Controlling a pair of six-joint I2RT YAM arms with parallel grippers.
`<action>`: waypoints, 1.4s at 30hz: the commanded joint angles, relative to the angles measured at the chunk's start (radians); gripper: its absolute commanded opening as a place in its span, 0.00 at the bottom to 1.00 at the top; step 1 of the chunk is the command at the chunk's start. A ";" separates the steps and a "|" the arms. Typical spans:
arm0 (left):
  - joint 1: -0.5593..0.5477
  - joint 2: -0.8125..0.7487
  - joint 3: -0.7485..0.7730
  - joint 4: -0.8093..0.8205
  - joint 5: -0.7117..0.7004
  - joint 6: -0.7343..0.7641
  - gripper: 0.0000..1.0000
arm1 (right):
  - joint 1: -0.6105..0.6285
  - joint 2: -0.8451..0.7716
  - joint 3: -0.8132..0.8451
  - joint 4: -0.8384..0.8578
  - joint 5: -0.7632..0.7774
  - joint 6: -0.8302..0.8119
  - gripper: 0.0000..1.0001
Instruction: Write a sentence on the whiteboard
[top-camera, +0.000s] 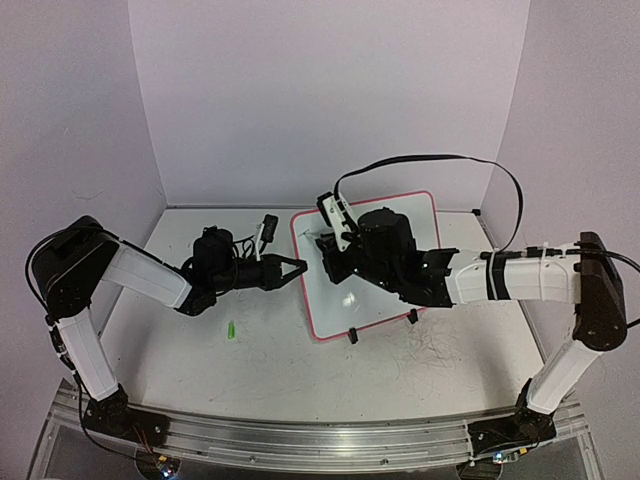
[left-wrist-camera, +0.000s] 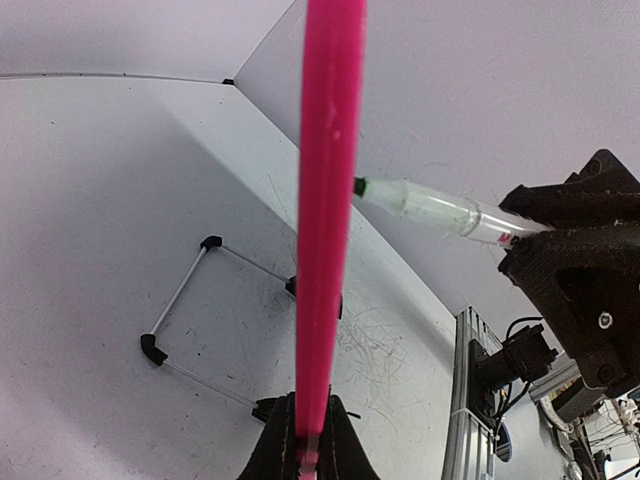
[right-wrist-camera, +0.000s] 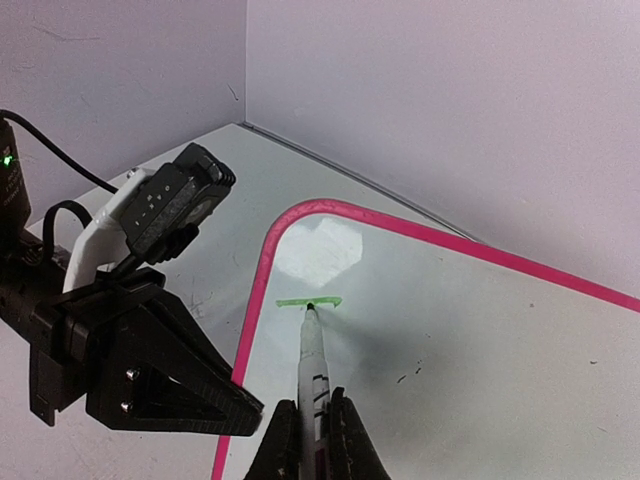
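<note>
Whiteboard (top-camera: 332, 300) on the bench (top-camera: 200, 380), steadied at one edge and marked near a corner.
Sits between the two arms, set askew, with black clip feet (top-camera: 352, 337) at the near edge. Clamps the pink rim (left-wrist-camera: 325, 200) on the board's left side in the left gripper (top-camera: 300, 268), fingers pinched narrow on it. Holds a clear-barrelled marker (right-wrist-camera: 312, 350) in the right gripper (right-wrist-camera: 312, 420), fingers tight on the barrel, tip pointing down at the board. Touches the marker tip to a short green stroke (right-wrist-camera: 308, 302) just inside the rim at the far-left corner. Leaves a small green object (top-camera: 231, 329) on the bench near the left arm, apart from the board.
</note>
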 joint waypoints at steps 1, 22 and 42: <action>0.003 -0.055 -0.006 0.026 0.022 -0.012 0.00 | -0.002 -0.031 -0.030 -0.024 0.009 0.028 0.00; 0.003 -0.069 -0.019 0.026 0.015 -0.012 0.00 | 0.007 -0.066 -0.098 -0.032 -0.021 0.075 0.00; 0.003 -0.064 -0.017 0.026 0.015 -0.012 0.00 | -0.022 -0.114 -0.078 0.003 -0.025 0.014 0.00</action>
